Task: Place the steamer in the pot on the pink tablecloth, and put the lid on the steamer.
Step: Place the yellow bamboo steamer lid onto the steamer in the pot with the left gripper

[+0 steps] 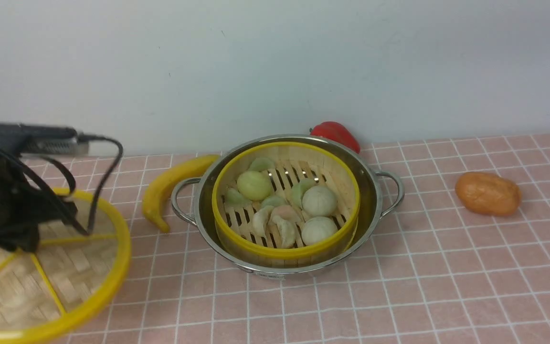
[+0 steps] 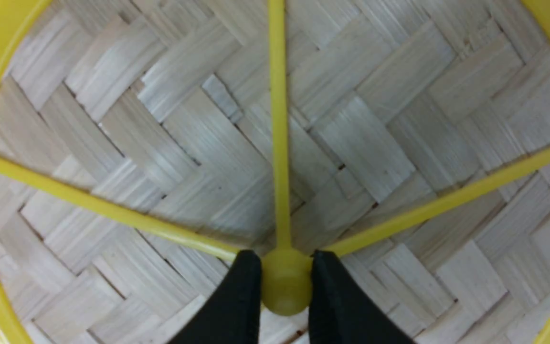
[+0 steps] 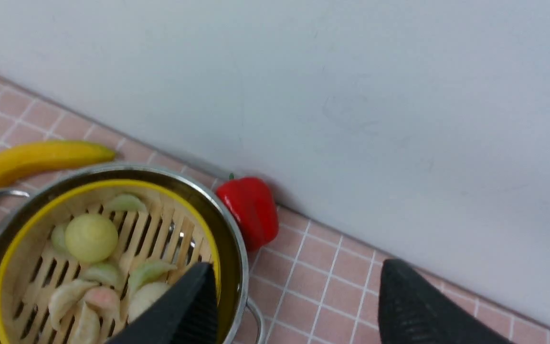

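Note:
The steamer [image 1: 285,248], a yellow-rimmed bamboo basket holding buns and dumplings, sits inside the shiny steel pot [image 1: 375,205] on the pink tablecloth [image 1: 423,286]; both also show in the right wrist view, steamer [image 3: 26,248] and pot [image 3: 229,239]. The lid [image 1: 41,277], a woven disc with yellow rim and spokes, is at the front left, tilted. My left gripper [image 2: 286,279] is shut on the lid's yellow hub, and the lid [image 2: 375,143] fills the left wrist view. My right gripper [image 3: 299,286] is open and empty, high above the table; it is outside the front view.
A yellow banana [image 1: 167,188] lies left of the pot. A red pepper [image 1: 336,134] sits behind the pot against the white wall. An orange potato-like object [image 1: 488,193] lies at the right. The left arm's cables [image 1: 98,181] hang over the lid.

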Controlling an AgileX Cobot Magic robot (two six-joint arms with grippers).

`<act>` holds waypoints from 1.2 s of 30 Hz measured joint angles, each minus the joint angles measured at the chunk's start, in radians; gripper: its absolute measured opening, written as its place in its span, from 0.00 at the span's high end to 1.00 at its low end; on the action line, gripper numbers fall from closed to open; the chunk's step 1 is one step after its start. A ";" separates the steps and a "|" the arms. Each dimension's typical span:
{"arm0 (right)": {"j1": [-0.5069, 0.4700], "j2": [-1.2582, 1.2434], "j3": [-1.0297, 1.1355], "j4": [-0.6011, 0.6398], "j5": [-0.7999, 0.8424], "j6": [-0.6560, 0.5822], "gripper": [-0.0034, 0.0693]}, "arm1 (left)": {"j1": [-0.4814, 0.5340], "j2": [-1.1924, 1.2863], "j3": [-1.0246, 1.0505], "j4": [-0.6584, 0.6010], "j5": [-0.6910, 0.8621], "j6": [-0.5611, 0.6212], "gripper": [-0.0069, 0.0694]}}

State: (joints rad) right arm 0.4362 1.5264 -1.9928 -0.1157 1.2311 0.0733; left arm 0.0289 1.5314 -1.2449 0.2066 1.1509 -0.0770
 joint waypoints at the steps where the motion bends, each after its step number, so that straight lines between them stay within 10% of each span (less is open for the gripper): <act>1: 0.000 -0.033 0.014 -0.002 -0.004 0.000 0.33 | -0.013 -0.007 -0.054 0.005 0.020 0.000 0.76; 16: 0.000 -0.706 0.875 -0.064 0.000 0.188 0.33 | -0.533 0.431 -0.634 -0.010 0.060 0.077 0.76; 36: 0.000 -1.141 1.214 -0.017 0.007 0.361 0.36 | -0.588 0.655 -0.822 -0.023 0.071 0.142 0.76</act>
State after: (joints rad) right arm 0.4362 0.3859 -0.7791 -0.1325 1.2377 0.4341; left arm -0.5586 2.1866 -2.0670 0.1839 1.2219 0.0646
